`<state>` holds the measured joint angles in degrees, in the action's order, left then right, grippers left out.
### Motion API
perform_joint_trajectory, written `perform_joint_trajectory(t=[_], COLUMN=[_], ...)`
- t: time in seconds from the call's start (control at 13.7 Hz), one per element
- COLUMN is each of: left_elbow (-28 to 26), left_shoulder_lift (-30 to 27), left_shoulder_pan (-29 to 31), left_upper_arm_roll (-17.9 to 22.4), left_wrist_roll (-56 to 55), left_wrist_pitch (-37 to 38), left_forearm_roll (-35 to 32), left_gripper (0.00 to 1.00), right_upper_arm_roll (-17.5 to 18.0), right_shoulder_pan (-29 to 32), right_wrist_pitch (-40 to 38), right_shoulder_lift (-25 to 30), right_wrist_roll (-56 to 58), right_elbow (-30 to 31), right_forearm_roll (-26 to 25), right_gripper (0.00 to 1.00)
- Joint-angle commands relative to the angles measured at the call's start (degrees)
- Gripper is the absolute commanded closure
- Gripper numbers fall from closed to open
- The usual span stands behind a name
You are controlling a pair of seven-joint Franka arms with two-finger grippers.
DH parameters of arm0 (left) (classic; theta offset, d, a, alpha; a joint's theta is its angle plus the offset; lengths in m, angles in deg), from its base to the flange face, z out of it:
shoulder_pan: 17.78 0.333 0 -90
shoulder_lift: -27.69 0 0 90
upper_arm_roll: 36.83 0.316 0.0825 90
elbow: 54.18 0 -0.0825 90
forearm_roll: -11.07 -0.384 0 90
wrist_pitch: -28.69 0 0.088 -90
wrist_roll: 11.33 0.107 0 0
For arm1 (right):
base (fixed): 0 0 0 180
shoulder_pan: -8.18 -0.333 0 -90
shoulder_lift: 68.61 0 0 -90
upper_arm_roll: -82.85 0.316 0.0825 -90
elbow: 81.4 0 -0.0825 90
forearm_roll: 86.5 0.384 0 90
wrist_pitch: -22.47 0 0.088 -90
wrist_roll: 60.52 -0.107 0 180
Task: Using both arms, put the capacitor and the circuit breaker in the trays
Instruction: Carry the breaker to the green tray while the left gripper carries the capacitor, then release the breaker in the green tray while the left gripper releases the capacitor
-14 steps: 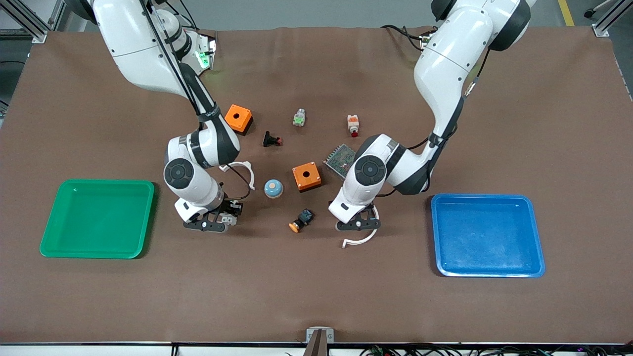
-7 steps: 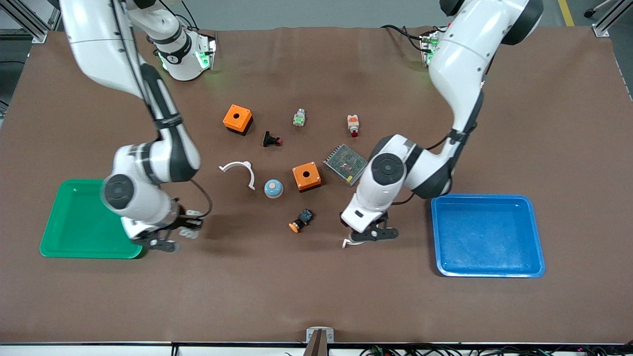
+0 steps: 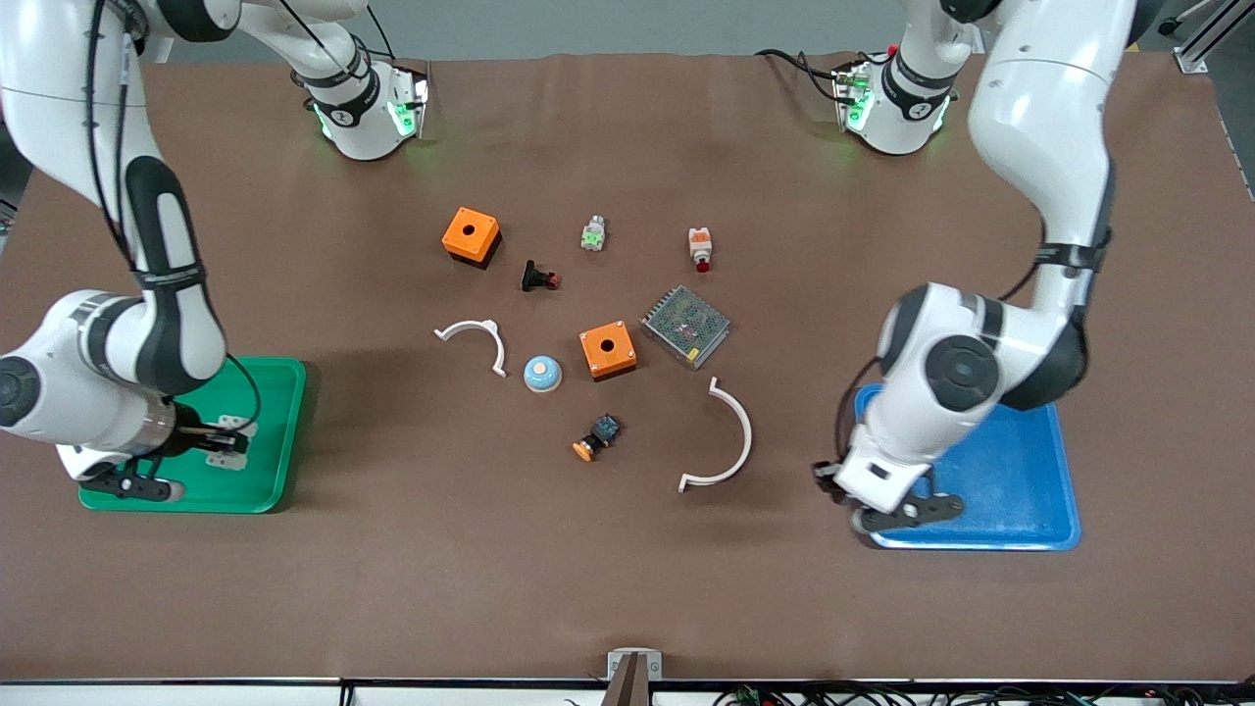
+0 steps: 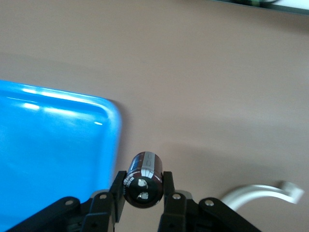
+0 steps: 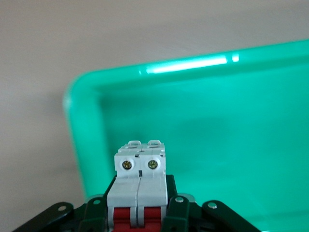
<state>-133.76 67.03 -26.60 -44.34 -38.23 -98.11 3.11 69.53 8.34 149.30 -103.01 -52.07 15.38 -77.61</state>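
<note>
My left gripper (image 3: 826, 475) is shut on the capacitor (image 4: 144, 178), a small black cylinder with a silvery end. It holds it over the table just beside the blue tray (image 3: 1029, 490), whose corner shows in the left wrist view (image 4: 48, 145). The capacitor is hidden in the front view. My right gripper (image 3: 208, 437) is shut on the circuit breaker (image 3: 229, 437), a white-grey block with red toggles (image 5: 141, 186). It holds it over the green tray (image 3: 267, 490), close to a corner of it (image 5: 217, 121).
Mid-table lie two orange boxes (image 3: 472, 235) (image 3: 607, 350), a mesh-covered unit (image 3: 685, 325), two white arcs (image 3: 477, 338) (image 3: 727, 441), a blue dome (image 3: 542, 374), an orange-capped button (image 3: 597, 437), a black red-tipped button (image 3: 538, 277) and a white-and-orange button (image 3: 699, 248).
Both arms have swung outward from the middle. The right gripper carried the circuit breaker to over the green tray, and the left gripper carried the capacitor to the blue tray's edge.
</note>
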Motion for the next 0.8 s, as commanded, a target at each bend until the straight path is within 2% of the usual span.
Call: perform_joint_trajectory(t=[0.0,0.22,0.51,0.59,0.66,0.73], left_elbow=[-2.3,-2.9,-4.0,-4.1,-4.7,-5.4], left_shoulder_lift=[0.0,2.0,4.6,5.0,5.0,5.0], left_shoulder_pan=[6.2,10.0,11.8,12.0,12.2,13.0], left_upper_arm_roll=[-0.7,-0.7,-0.6,-0.6,-0.5,-0.5], left_wrist_roll=[5.5,8.8,9.8,10.2,10.6,11.7], left_wrist_pitch=[0.1,0.0,-0.6,-0.6,-0.6,-0.6], left_forearm_roll=[-0.5,-0.9,-1.2,-1.2,-1.2,-1.2], left_gripper=[1.0,1.0,0.99,0.96,0.94,0.92], right_upper_arm_roll=[0.9,1.0,1.0,1.0,1.0,1.0], right_shoulder_pan=[3.7,6.4,8.0,8.1,8.0,8.0], right_wrist_pitch=[1.1,5.3,8.3,8.3,8.2,8.0], right_shoulder_lift=[0.8,0.4,-1.3,-1.4,-1.4,-1.4], right_wrist_roll=[6.1,10.9,13.8,13.9,14.7,14.8], right_elbow=[1.6,3.0,3.4,3.4,3.3,3.3], right_forearm_roll=[0.3,0.4,0.5,0.5,0.5,0.5], right_gripper=[1.0,1.0,0.98,0.86,0.37,0.0])
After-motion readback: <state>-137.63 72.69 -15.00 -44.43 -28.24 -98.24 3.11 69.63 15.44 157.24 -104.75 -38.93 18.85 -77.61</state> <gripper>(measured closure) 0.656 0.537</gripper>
